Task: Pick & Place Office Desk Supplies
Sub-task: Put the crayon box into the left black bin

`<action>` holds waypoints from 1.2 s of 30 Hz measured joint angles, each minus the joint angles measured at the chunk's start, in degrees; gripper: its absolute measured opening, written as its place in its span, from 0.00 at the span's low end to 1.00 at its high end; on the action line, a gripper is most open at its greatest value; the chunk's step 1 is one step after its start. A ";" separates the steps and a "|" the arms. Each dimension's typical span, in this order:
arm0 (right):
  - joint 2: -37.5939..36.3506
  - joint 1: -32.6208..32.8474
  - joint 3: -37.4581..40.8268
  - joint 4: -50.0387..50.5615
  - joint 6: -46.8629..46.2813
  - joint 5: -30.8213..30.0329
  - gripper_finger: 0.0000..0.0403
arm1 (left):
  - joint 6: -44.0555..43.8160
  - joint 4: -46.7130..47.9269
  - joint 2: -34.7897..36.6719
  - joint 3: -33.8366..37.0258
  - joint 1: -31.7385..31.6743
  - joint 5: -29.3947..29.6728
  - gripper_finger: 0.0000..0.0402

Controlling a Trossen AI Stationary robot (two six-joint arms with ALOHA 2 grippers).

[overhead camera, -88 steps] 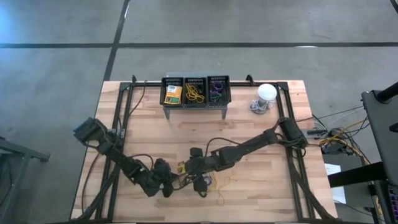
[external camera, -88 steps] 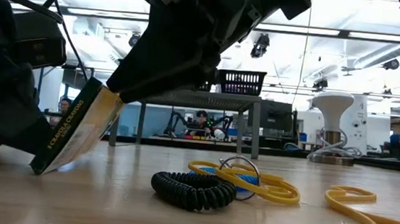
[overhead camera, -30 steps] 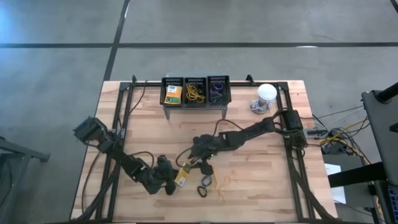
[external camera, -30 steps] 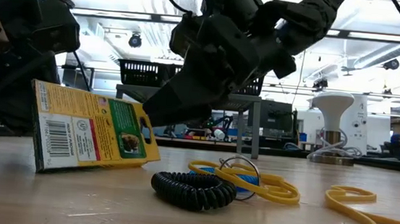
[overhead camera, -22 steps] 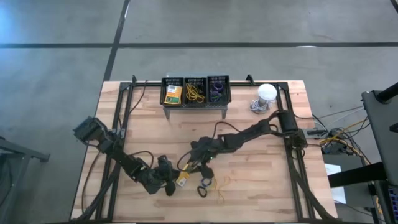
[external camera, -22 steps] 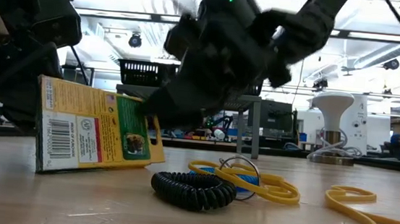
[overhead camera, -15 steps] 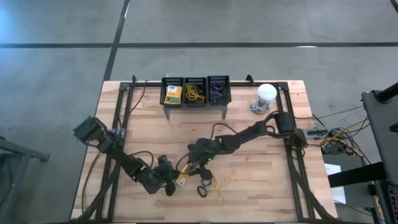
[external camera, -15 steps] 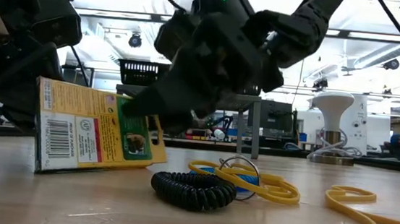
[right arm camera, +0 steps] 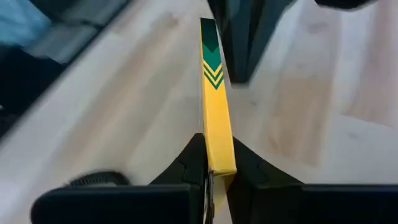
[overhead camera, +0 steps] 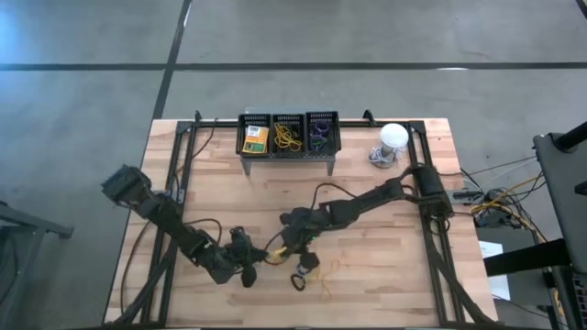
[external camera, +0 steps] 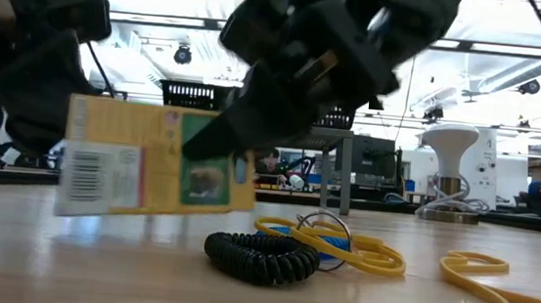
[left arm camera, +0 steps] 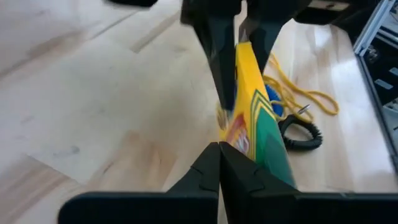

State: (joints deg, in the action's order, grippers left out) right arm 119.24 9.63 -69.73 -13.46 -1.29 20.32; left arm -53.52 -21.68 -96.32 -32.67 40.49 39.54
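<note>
A yellow-and-green crayon box point(external camera: 151, 166) hangs just above the table near its front middle, standing on its long edge. My right gripper point(right arm camera: 211, 165) is shut on one end of it, reaching down from the far right point(overhead camera: 282, 247). My left gripper point(left arm camera: 219, 152) is shut and stands right at the box's other end point(overhead camera: 248, 264). On the wood beside them lie a black coiled loop point(external camera: 261, 257), a yellow rubber band point(external camera: 341, 248) over a small blue loop, and another yellow band point(external camera: 495, 284). My right gripper pinches the box's two broad faces point(right arm camera: 216, 146) between its two fingers at the end nearest its wrist. The fingers slant down from the table's far right and lie along the box. The box is clear of the table, roughly level, narrow edge up. Whether my left gripper touches the box's other end point(left arm camera: 245, 146), I cannot tell.
A grey perforated stand point(overhead camera: 289, 156) at the far edge carries three dark bins point(overhead camera: 288, 135) with a crayon box, yellow bands and purple loops. A white dome-shaped object point(overhead camera: 393, 137) stands at the far right. Bare wood lies between the stand and the grippers.
My right gripper has closed on the box and taken hold of its end. The box, which leaned with a lower corner on the table, is now lifted clear and turned level. My left gripper stays shut beside it.
</note>
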 joint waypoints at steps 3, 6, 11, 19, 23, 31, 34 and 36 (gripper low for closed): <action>-4.24 2.47 0.02 7.27 4.55 -10.90 0.07 | 0.03 3.93 4.19 0.01 0.00 -0.09 0.01; -8.82 6.22 0.46 13.33 9.86 -24.86 0.08 | 1.48 5.52 7.79 0.11 -0.07 0.26 0.01; -14.38 13.94 2.76 14.90 18.75 -48.04 0.08 | 7.11 4.71 11.34 0.13 -1.15 -0.66 0.03; -16.48 20.28 7.04 13.17 29.70 -62.69 0.07 | 13.29 -3.29 11.72 0.11 -11.89 -18.23 0.25; -15.78 22.12 8.96 9.68 35.85 -67.82 0.07 | 18.72 -6.47 11.42 0.22 -18.31 -29.87 0.42; -14.82 24.24 12.37 1.96 52.55 -69.11 0.07 | 20.69 -8.71 10.87 0.18 -26.72 -41.53 0.65; -13.82 24.32 12.92 1.90 57.88 -64.61 0.07 | 20.63 -10.15 10.32 0.09 -28.25 -42.47 0.67; -12.52 24.28 12.74 0.64 60.95 -63.42 0.07 | 20.53 -9.43 10.22 0.22 -28.61 -44.76 0.67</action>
State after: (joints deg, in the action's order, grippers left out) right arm 106.72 33.91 -56.99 -12.82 59.66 -43.10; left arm -32.99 -31.11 -86.11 -32.45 11.88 -5.23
